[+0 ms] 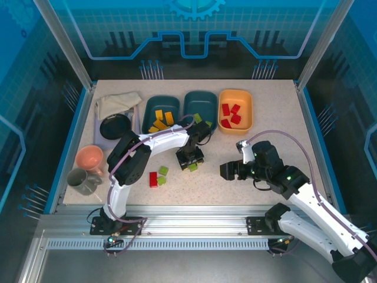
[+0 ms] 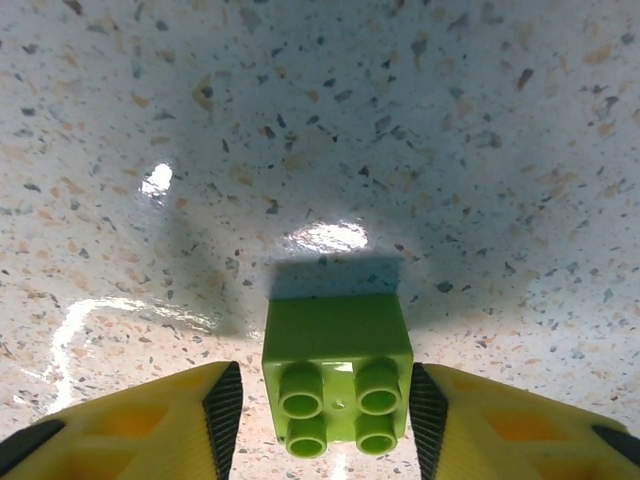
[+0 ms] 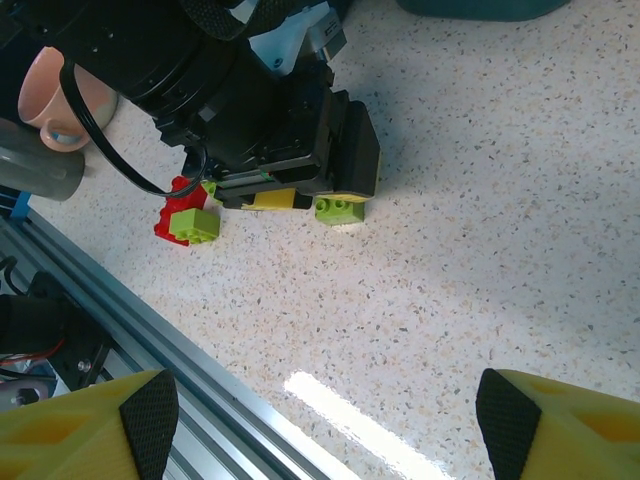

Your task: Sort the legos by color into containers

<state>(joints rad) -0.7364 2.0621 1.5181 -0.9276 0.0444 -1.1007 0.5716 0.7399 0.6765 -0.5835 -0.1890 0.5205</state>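
Note:
A light green lego (image 2: 337, 380) lies studs-up on the table between the pads of my left gripper (image 2: 325, 412). The right pad (image 2: 428, 415) is against the brick; a narrow gap separates the left pad (image 2: 223, 415) from it. From above, the left gripper (image 1: 191, 159) points down just in front of the tubs. My right gripper (image 1: 231, 171) hovers wide open over bare table, nothing between its fingertips (image 3: 150, 420). The left teal container (image 1: 147, 109) holds orange-yellow legos, the middle teal container (image 1: 191, 100) green ones, and the orange container (image 1: 250, 112) red ones.
A red lego (image 1: 153, 179) and two green legos (image 1: 163, 170) lie loose at front left. A pink cup (image 1: 89, 157), grey mug (image 1: 82, 180), black dish (image 1: 114, 125) and cloth (image 1: 118, 103) crowd the left side. The aluminium rail (image 3: 150, 330) borders the near edge.

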